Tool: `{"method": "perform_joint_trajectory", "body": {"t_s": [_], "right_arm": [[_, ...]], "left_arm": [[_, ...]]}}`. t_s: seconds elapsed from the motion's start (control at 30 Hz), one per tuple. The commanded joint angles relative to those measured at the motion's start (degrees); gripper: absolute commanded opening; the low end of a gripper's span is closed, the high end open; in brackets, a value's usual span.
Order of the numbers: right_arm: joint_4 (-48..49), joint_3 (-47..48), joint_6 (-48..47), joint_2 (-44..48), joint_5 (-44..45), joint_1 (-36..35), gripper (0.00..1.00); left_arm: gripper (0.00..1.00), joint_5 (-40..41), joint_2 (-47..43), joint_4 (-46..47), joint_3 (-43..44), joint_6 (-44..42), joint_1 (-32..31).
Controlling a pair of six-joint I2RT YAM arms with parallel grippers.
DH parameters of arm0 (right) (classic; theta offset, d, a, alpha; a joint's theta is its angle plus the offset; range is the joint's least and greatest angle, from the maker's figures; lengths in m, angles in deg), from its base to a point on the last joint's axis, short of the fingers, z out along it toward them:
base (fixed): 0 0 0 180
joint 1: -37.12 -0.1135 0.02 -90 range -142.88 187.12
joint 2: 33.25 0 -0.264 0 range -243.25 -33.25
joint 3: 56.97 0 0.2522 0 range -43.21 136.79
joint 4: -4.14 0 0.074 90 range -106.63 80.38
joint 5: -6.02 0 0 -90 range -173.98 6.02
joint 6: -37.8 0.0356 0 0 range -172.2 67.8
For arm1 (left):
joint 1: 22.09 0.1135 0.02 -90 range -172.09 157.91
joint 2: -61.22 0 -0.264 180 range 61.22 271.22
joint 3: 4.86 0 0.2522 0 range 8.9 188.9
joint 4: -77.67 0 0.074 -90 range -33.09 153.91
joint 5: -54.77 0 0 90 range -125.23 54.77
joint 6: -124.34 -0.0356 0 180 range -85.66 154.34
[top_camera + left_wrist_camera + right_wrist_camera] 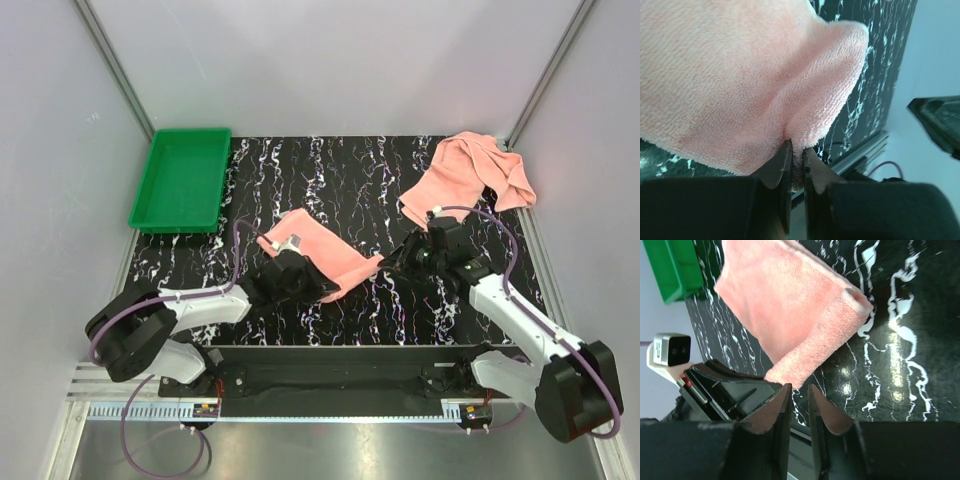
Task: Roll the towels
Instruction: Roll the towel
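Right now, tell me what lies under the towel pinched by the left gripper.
Only black marbled tabletop shows around the pink towel; anything beneath its middle is covered.

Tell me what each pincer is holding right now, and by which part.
Left pincer pinches the nearer towel by its edge; right pincer holds nothing.

Near towel (pixel 740 75) and far towel (pixel 470 175): salmon terry cloth, matt, with a fine looped nap. Bench (pixel 350 180): black sheet veined white, smooth and glossy, with bright glare spots. Tray (pixel 180 185): green plastic, smooth, faintly shiny. Left claw (pixel 796 150) and right claw (pixel 800 392): matt black bodies with dull brownish pads (pixel 767 417). Arm shells (pixel 205 305): smooth white plastic. Front rail (pixel 330 412): bare metal, beside a brushed metal sheet (pixel 330 450).
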Motion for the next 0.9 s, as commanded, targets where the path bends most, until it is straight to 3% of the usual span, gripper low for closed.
{"method": "perform_joint_trajectory", "body": {"t_s": [0.0,0.3,0.87], "right_arm": [[5.45,1.26,-0.59,-3.13,-1.37,-2.93,0.26],[14.15,2.14,0.21,-11.48,-2.95,-7.94,0.26],[23.38,8.20,-3.49,-33.80,-3.48,-8.12,0.23]], "left_arm": [[0.00,-2.59,-2.61,6.24,-4.22,7.41,2.18],[0.00,-7.51,0.37,16.18,-11.44,14.63,5.96],[0.00,-4.09,-5.78,4.23,-12.58,11.55,8.25]]}}
